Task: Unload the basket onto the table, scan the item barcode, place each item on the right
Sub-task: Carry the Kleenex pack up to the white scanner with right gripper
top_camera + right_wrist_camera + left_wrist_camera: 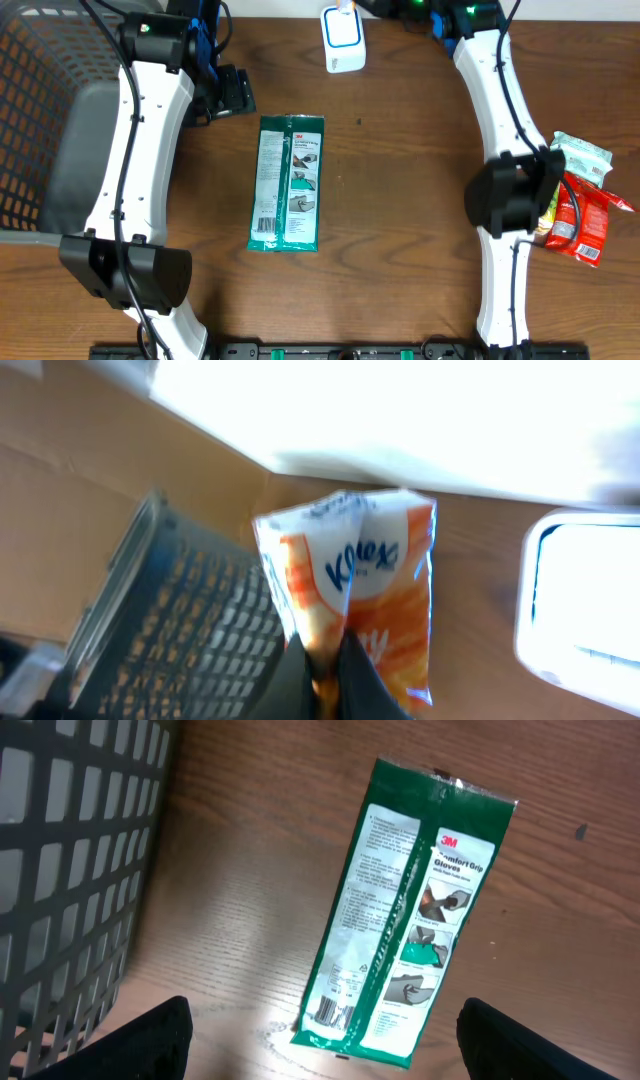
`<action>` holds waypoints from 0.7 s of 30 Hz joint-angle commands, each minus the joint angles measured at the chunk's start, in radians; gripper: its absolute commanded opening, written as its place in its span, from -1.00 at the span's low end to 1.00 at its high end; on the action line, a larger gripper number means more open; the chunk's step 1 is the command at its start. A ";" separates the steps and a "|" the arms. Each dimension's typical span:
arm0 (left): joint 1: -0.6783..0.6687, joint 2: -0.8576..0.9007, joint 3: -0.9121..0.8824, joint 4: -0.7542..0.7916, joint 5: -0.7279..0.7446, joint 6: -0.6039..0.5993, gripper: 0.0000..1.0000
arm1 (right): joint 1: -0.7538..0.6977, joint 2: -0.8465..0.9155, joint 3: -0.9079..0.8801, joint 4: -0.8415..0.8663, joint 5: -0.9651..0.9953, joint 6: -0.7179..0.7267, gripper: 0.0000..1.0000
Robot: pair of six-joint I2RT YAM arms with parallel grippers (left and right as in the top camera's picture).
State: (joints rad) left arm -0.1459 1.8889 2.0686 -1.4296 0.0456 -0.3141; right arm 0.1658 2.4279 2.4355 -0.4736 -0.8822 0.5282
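Overhead: glove pack (287,182) lies on the table (400,200), outside the basket (35,90).

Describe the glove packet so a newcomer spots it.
On the wooden table, go from the grey mesh basket at left to the centre. The glove packet lies flat there. It's long, narrow and green with a 3M logo, unlike the red pouch at the right edge.
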 commanded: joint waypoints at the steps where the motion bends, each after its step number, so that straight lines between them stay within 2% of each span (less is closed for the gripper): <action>1: 0.002 -0.005 -0.003 -0.002 -0.013 0.003 0.70 | -0.036 0.109 0.013 0.144 -0.123 0.265 -0.98; 5: 0.002 -0.005 -0.003 -0.002 -0.013 0.003 0.70 | -0.039 0.232 0.013 0.367 -0.134 0.449 -0.98; 9: 0.002 -0.005 -0.003 -0.002 -0.013 0.003 0.70 | -0.036 0.322 0.013 0.515 -0.140 0.533 -0.98; 21: 0.002 -0.005 -0.003 -0.002 -0.013 0.002 0.70 | -0.029 0.355 0.013 0.526 -0.122 0.496 -0.98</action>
State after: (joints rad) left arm -0.1459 1.8889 2.0686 -1.4292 0.0452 -0.3141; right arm 0.1303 2.7800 2.4355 0.0490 -0.9951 1.0191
